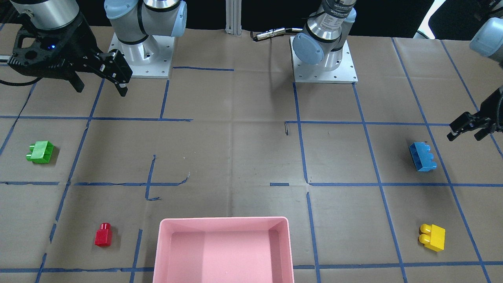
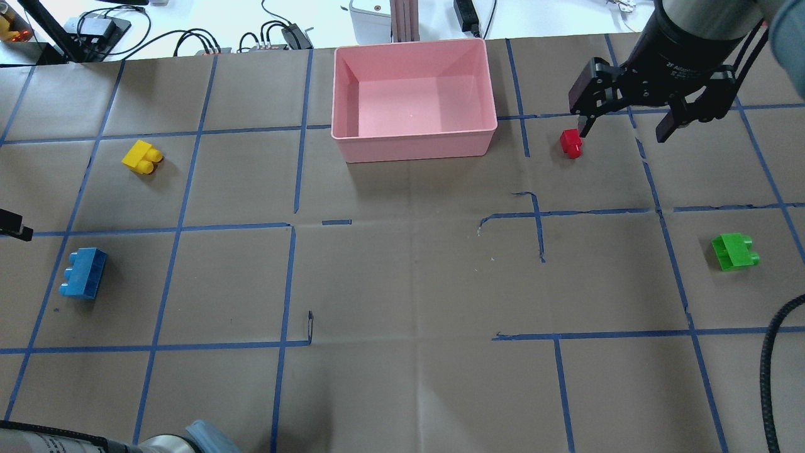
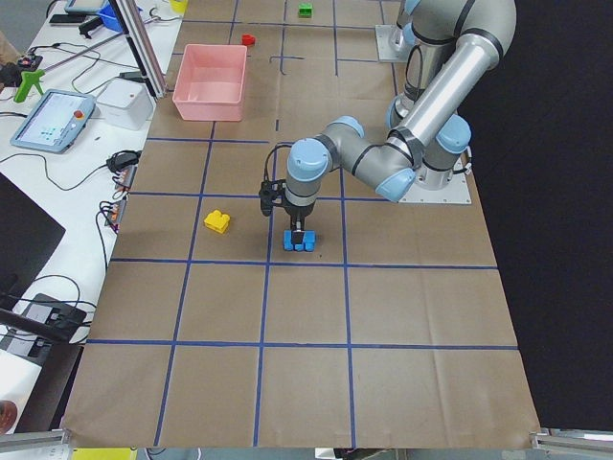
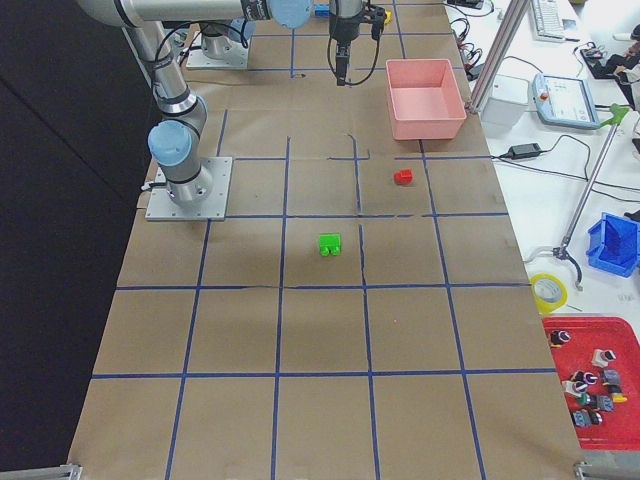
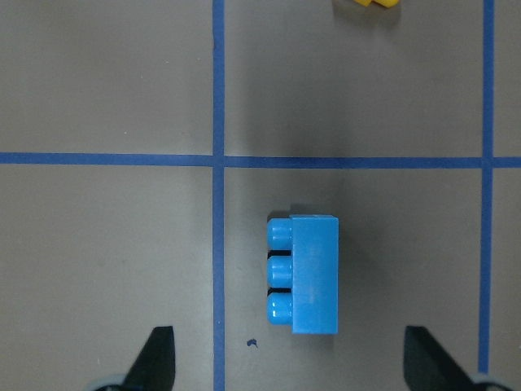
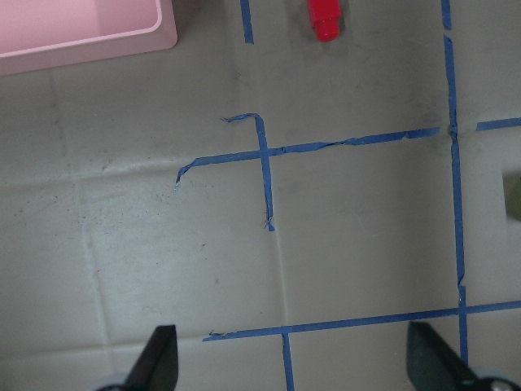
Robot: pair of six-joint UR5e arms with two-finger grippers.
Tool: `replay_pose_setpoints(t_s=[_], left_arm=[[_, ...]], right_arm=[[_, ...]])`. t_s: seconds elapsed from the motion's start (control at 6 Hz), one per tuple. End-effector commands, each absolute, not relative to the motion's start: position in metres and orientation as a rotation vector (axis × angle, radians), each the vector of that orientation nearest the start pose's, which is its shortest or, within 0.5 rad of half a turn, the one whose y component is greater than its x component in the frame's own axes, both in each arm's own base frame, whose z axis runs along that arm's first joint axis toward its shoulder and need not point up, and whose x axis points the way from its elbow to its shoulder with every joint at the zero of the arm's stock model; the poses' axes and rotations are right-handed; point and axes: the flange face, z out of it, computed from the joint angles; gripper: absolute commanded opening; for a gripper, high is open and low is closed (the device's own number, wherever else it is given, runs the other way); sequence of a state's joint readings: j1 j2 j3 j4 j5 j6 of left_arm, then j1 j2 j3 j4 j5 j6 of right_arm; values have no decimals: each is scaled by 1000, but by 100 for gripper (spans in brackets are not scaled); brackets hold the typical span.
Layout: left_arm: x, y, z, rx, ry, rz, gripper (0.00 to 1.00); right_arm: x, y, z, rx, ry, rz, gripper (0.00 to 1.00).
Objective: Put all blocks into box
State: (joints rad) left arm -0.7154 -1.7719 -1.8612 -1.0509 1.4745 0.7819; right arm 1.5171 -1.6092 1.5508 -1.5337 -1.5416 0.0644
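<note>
The pink box [image 2: 415, 133] stands empty at the table's far middle. The red block [image 2: 571, 143] lies to its right and the green block [image 2: 734, 251] at the right. The yellow block [image 2: 143, 156] and the blue block [image 2: 83, 272] lie at the left. My left gripper [image 5: 289, 362] is open and hovers well above the blue block [image 5: 305, 274], which lies on its side between the fingers' line. My right gripper [image 2: 622, 133] is open and empty, held high above the table. Its wrist view shows the red block [image 6: 326, 18] and a box corner [image 6: 81, 32].
Blue tape lines grid the brown paper table cover. In the front-facing view both arm bases [image 1: 324, 59] stand at the top. A black cable [image 2: 770, 358] hangs at the right edge. Cables and devices lie beyond the table's far edge.
</note>
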Motion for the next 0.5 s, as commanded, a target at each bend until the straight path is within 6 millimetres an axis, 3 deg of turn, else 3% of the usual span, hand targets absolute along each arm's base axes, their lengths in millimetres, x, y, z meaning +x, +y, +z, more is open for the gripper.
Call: replay_pose_setpoints(t_s=[0.0,0.33], left_arm=[[305,-455,235,-156,3179,-145,99],[308,-459,207,-161,3183,-148,99]], right_arm=[[110,-483,512,183,3107,-26,100],[110,-484,511,184,3113,-21,100]])
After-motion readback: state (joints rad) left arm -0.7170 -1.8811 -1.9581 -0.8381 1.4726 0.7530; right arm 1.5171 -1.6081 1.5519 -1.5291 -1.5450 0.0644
